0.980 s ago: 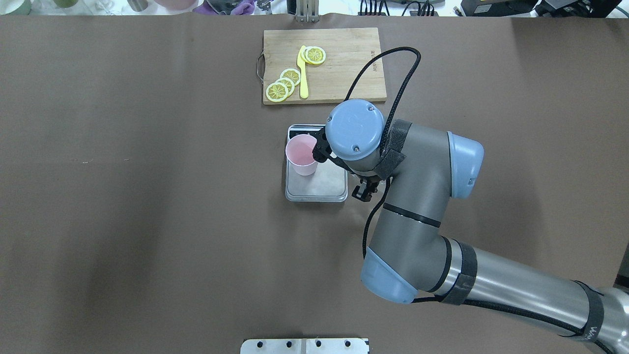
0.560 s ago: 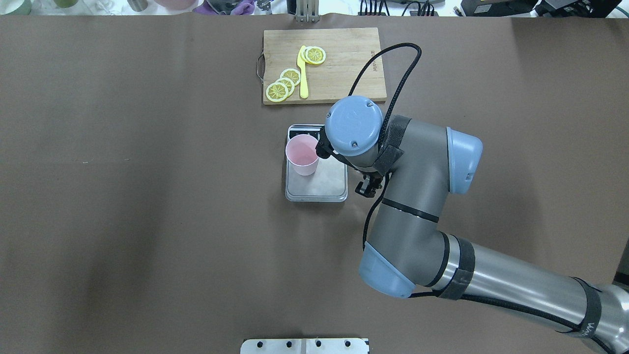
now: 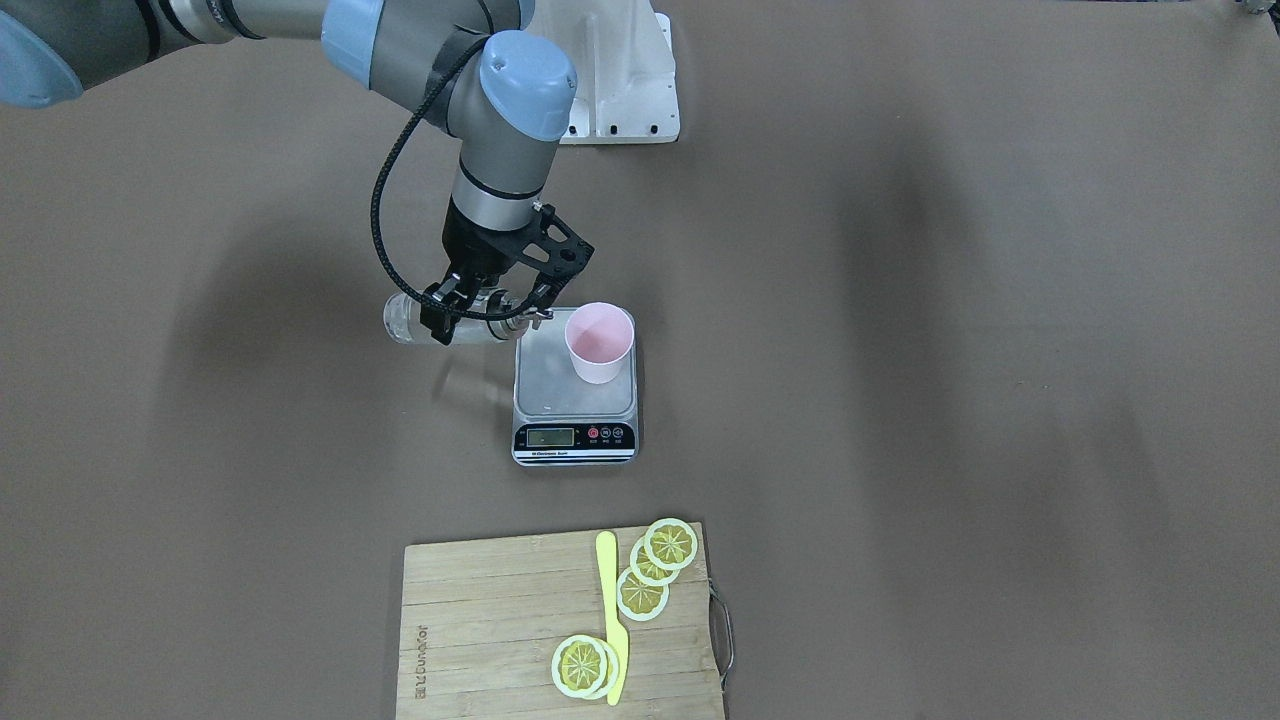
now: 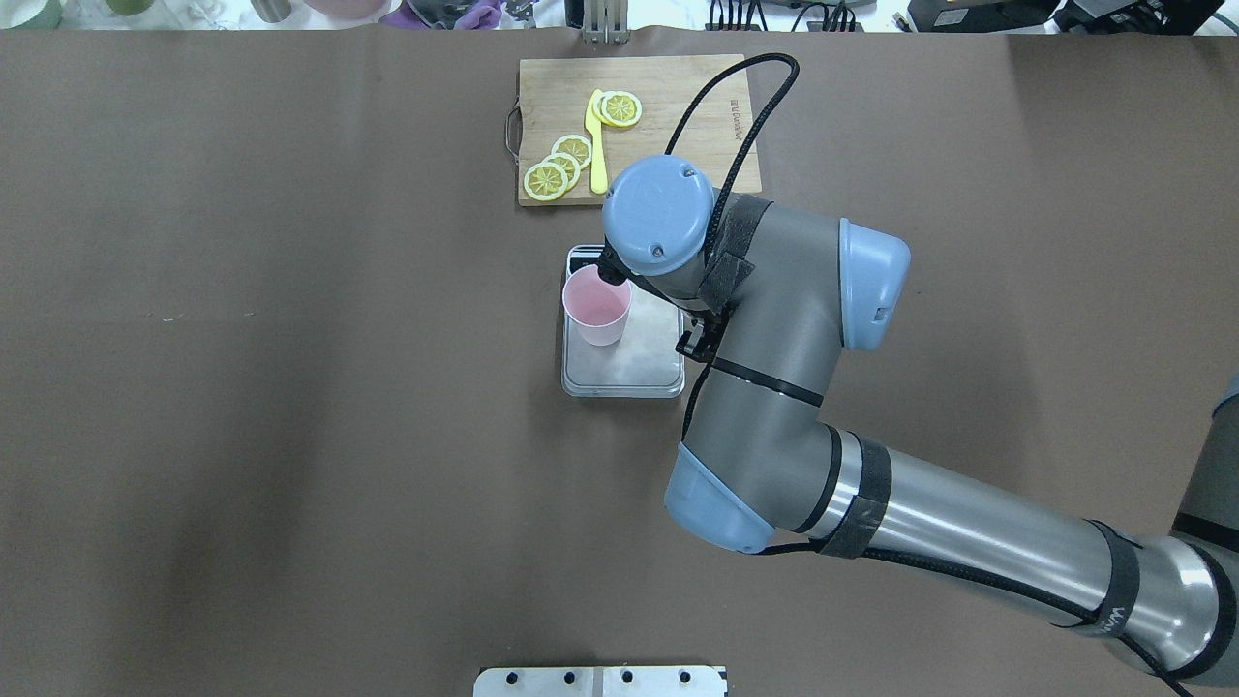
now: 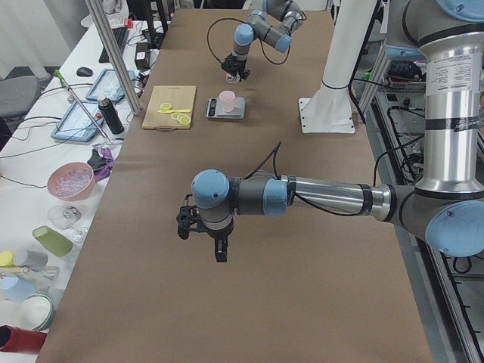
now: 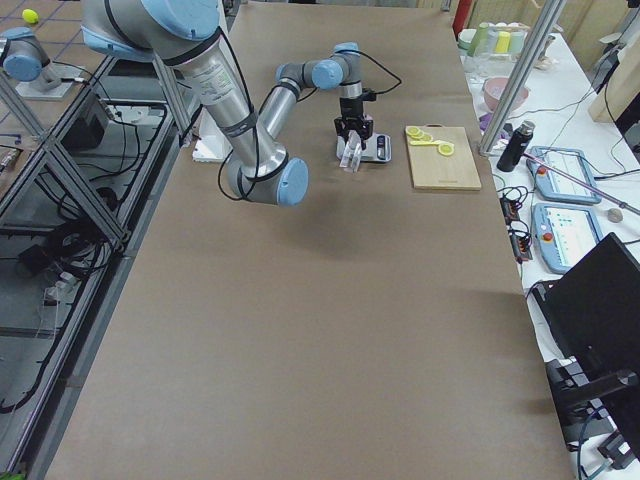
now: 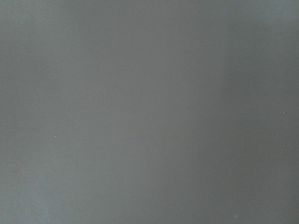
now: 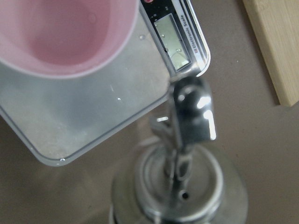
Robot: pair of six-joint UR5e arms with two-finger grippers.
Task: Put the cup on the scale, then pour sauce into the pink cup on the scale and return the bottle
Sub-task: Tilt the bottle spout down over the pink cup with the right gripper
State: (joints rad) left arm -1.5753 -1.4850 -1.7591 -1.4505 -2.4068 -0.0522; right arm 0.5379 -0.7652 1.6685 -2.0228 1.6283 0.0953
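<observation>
Right gripper (image 3: 481, 311), fingers tight round slim clear metal-capped bottle (image 3: 405, 323), now nearer the pale pink tapered cup (image 3: 599, 342) on flat silver-grey scale (image 3: 558, 388).

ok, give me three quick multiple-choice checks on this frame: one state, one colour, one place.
1. How is the bottle in the right hand?
A) upright
B) tilted near level, spout toward the cup
C) inverted

2. What colour is the knife on the board?
A) yellow
B) red
C) black

3. Where is the cup?
A) on the board
B) in the right hand
C) on the scale

Answers:
1 B: the front view shows it lying almost flat in the grip.
2 A: it matches the lemon slices.
3 C: it stands near the platform's middle.
</observation>
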